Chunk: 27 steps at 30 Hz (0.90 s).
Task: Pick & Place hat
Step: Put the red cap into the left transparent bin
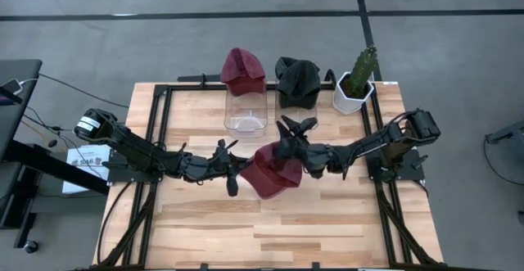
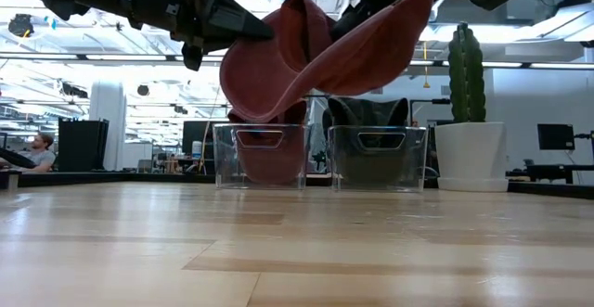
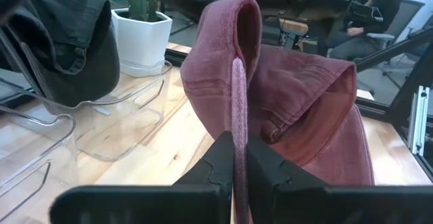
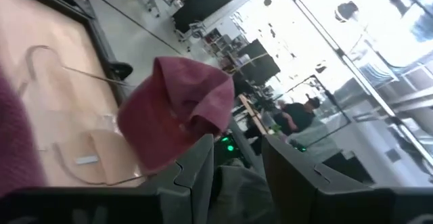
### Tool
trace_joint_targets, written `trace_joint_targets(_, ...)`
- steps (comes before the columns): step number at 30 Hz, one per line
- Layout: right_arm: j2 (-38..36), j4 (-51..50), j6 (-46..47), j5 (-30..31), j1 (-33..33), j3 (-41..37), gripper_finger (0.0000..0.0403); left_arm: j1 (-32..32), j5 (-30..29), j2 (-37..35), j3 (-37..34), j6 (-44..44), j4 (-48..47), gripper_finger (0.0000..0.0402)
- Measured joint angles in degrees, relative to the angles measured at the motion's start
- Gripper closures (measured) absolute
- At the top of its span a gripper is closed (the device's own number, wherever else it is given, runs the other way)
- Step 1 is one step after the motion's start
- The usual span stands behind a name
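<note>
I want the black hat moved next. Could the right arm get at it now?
Probably not yet: the right gripper is part open at the red hat, held by the left gripper. The black hat itself sits unobstructed.

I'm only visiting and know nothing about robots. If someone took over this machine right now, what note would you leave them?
Left gripper: shut on the red hat's edge, held in the air over the table's middle.
Right gripper: at the same hat's other side; it is part open.
Clear bin: already carries another red hat on its far rim.
Black hat sits on the neighbouring bin, beside the potted cactus.
Done: hat lifted.
Left: set it down and release.
</note>
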Motion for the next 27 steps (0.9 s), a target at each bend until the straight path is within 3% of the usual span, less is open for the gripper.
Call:
trace_joint_targets(10, -0.1, 16.9, -12.3, 0.9, -2.4, 0.0, 0.0285, 0.0, -0.2, 0.0, 0.0, -0.1, 0.0, 0.0382)
trace_joint_targets(19, -0.2, 20.8, -9.3, -2.5, -0.7, -2.5, 0.0285, 0.0, -0.1, 0.0, 0.0, -0.1, 0.0, 0.0382)
trace_joint_targets(27, -0.2, 37.5, -11.0, -5.8, 1.2, -12.1, 0.0285, 0.0, -0.1, 0.0, 0.0, -0.3, 0.0, 0.0382)
